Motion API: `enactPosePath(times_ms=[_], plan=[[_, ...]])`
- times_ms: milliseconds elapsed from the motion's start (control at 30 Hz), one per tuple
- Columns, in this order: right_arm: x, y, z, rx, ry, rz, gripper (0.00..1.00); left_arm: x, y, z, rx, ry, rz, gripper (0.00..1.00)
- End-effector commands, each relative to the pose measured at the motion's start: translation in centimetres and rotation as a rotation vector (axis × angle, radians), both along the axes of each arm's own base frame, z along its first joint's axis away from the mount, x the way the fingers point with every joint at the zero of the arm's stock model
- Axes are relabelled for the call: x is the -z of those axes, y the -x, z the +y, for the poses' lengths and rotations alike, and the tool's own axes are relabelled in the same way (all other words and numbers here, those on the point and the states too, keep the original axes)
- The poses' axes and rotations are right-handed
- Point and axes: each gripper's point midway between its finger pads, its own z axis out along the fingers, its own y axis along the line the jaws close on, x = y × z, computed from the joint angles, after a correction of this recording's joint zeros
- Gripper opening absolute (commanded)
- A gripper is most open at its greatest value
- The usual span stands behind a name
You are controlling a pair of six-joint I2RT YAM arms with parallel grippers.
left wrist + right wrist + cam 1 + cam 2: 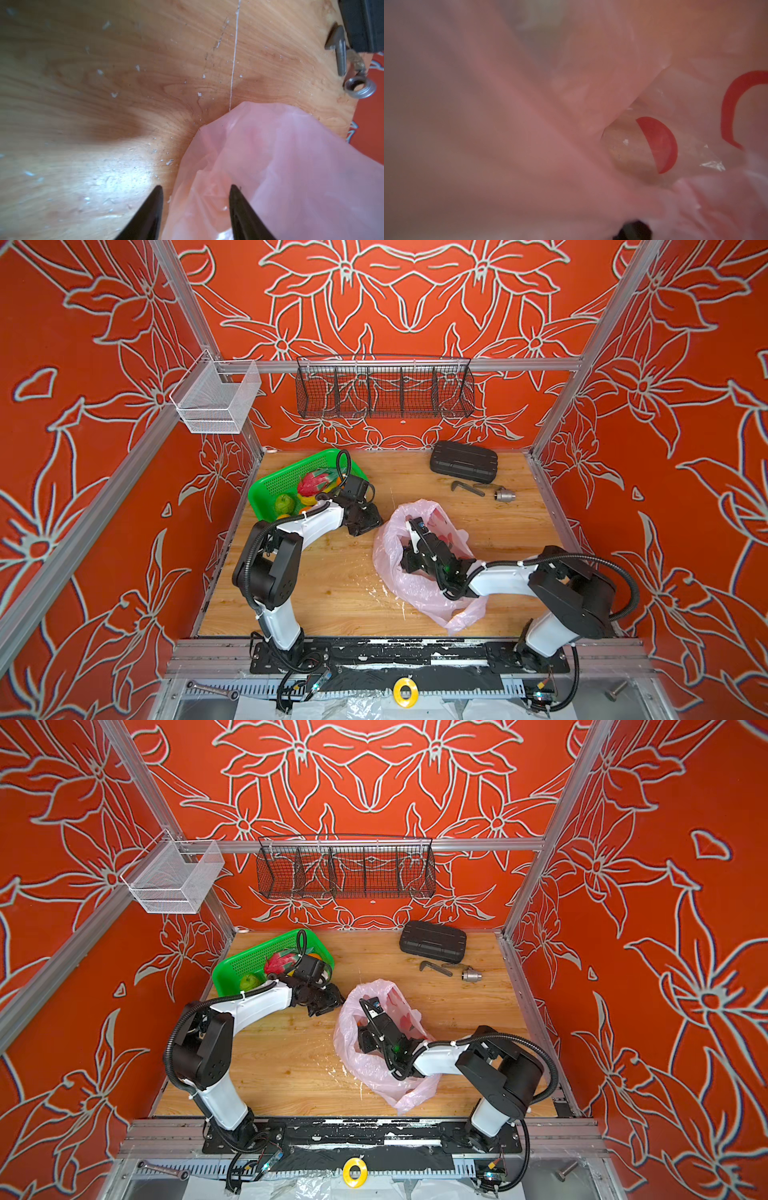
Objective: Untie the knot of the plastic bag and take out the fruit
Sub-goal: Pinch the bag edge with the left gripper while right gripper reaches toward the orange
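The pale pink plastic bag [419,593] lies crumpled on the wooden table with its mouth gaping; the knot is not in view. My right gripper [409,558] reaches into that mouth. In the right wrist view pink film with red prints [658,143] covers nearly everything, and only a dark bit of one finger [633,228] shows. My left gripper [195,187] hovers at the bag's left edge, open, with a fold of the bag [270,166] lying loosely between its fingers. Fruit sits in the green basket [291,466]: a pink dragon fruit [313,483] and a round green fruit [284,502].
A black case [463,461], a bent metal key [467,488] and a metal socket [505,494] lie at the back right. A black wire basket [384,391] and a white mesh basket [216,402] hang on the frame. A yellow tape roll [405,693] lies in front.
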Motion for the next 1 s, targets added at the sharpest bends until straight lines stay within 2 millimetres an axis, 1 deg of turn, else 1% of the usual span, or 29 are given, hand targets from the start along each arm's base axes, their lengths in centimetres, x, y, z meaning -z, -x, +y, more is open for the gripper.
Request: enactPosePath(times_ms=[0,100,167,300,433,533,633,700,733,833,967], plan=[[-0.7,-1.1,1.0,-0.009,-0.024,-0.032,0.65,1.2,0.4,-0.4,0.015,0.018,0.039,0.42],[-0.6,-1.4,1.8,-0.03,-0.031,-0.046,0.78,1.9,0.6,-0.5,0.018,0.023,0.059,0.33],[-0.4,-1.8,2.0,-0.032,-0.022,-0.055,0.82,2.0,0.7,-0.7,0.022,0.031,0.068,0.28],[-0.5,-3.1,2.1,-0.005,0.005,-0.101,0.83,2.0,1.0,-1.1,0.033,0.036,0.069,0.21],[-0.2,-4.0,2.8,-0.008,0.009,-0.132,0.83,2.0,1.4,-2.0,0.056,0.057,0.076,0.13],[0.2,-4.4,3.5,-0.016,0.008,-0.128,0.77,1.9,1.7,-2.5,0.071,0.058,0.079,0.11],[0.2,-4.6,3.6,-0.013,0.003,-0.119,0.62,2.0,1.9,-2.3,0.069,0.047,0.08,0.07],[0.1,-4.5,3.4,-0.01,0.001,-0.117,0.56,1.8,1.9,-1.9,0.061,0.024,0.073,0.02],[0.1,-4.4,3.3,-0.01,0.004,-0.115,0.54,1.7,1.8,-1.7,0.059,0.012,0.07,0.0],[-0.1,-4.0,2.7,-0.006,0.016,-0.115,0.5,1.3,1.5,-1.2,0.053,-0.016,0.052,0.0],[-0.9,-3.0,1.9,-0.02,0.014,-0.117,0.46,0.6,0.9,-0.7,0.039,-0.036,0.035,0.0]])
